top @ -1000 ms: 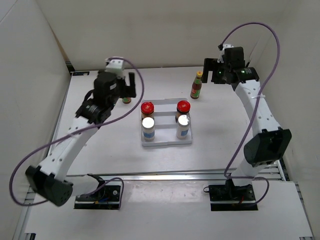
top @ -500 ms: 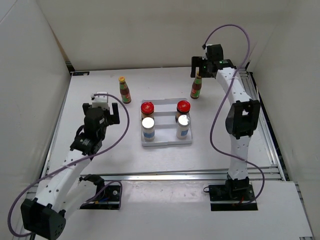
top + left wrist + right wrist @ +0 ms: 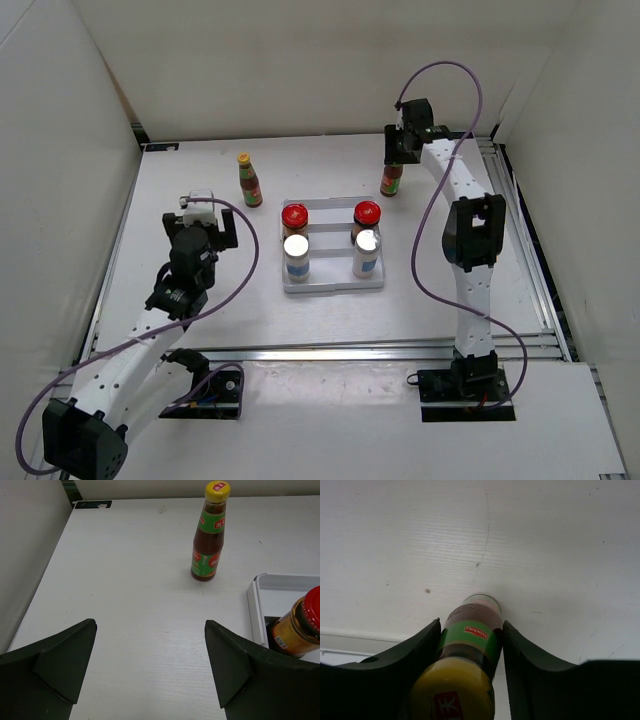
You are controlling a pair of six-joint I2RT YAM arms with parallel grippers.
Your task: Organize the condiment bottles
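Since half a second ago the right gripper (image 3: 399, 150) has settled over the right slim bottle (image 3: 391, 180), and its jaws now pinch the green-banded neck below the yellow cap. That bottle stands upright on the table (image 3: 200, 190), just behind the far right corner of the tray (image 3: 335, 287). Meanwhile the left gripper (image 3: 150, 625) has barely shifted. It is spread wide and holds nothing, with bare table ahead of it. The left slim bottle (image 3: 209, 535), red-brown with a matching yellow cap, stands alone beyond the tray's far left corner. Two red-lidded jars (image 3: 294, 216) and two silver-topped shakers (image 3: 296, 252) occupy the tray.
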